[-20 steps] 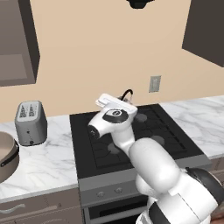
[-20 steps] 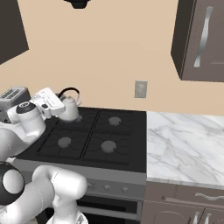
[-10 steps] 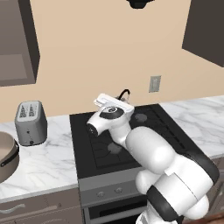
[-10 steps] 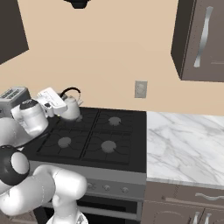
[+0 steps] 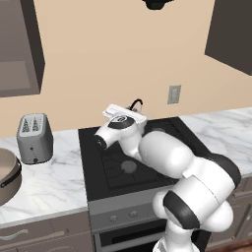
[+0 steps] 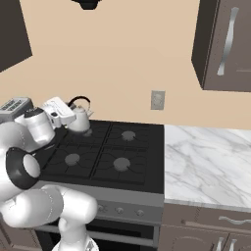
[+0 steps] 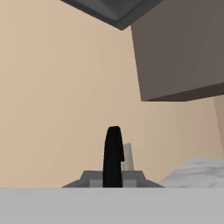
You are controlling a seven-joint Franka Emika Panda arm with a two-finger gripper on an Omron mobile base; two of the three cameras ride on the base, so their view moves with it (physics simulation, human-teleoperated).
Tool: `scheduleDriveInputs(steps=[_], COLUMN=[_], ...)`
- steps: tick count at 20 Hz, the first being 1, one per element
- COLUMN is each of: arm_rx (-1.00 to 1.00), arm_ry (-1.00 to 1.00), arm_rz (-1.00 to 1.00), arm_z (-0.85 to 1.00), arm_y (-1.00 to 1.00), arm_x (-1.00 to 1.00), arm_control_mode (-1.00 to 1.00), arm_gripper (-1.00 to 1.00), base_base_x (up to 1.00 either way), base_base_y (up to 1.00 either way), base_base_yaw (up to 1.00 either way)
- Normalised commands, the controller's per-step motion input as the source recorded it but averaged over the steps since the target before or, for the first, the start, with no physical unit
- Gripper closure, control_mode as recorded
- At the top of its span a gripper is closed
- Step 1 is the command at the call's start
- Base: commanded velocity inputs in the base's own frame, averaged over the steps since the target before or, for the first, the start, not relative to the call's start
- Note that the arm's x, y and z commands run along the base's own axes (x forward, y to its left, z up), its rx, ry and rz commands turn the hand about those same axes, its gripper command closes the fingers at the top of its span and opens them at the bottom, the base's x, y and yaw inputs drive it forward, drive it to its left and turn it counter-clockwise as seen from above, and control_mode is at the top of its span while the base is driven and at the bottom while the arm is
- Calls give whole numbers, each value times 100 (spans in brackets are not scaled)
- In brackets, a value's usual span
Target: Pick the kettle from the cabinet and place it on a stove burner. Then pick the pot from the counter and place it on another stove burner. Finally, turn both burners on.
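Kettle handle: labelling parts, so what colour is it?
Black, a thin arch over the silver kettle; clearest in the right base view.

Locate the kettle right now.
In the right base view the kettle is over the cooktop's rear-left burner, beside the toaster, its black handle held in the shut gripper.

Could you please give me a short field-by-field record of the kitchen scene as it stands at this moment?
end effector: shut on the thin black arched handle of the small silver-grey kettle
kettle position: over the black cooktop's rear left burner; contact unclear
pot: large tan-beige round pot on the white marble counter, left of the cooktop
toaster: boxy grey toaster on the counter behind the pot
burner knobs: too small to read
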Motion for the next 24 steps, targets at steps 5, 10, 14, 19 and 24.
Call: scheduleDriveInputs(steps=[5,10,14,19,24], arm_rx=[0,-2,-3,-3,-3], arm_ry=[0,-4,-5,-5,-6], arm_rz=[0,0,0,0,0], arm_z=[-18,-28,-20,-18,-22], arm_y=[10,8,2,0,0], arm_x=[14,2,5,11,11], arm_control_mode=[-100,-100,-100,-100,-100], arm_gripper=[100,100,100,100,100], base_base_x=[0,0,0,0,0], base_base_y=[0,0,0,0,0], base_base_yaw=[0,0,0,0,0])
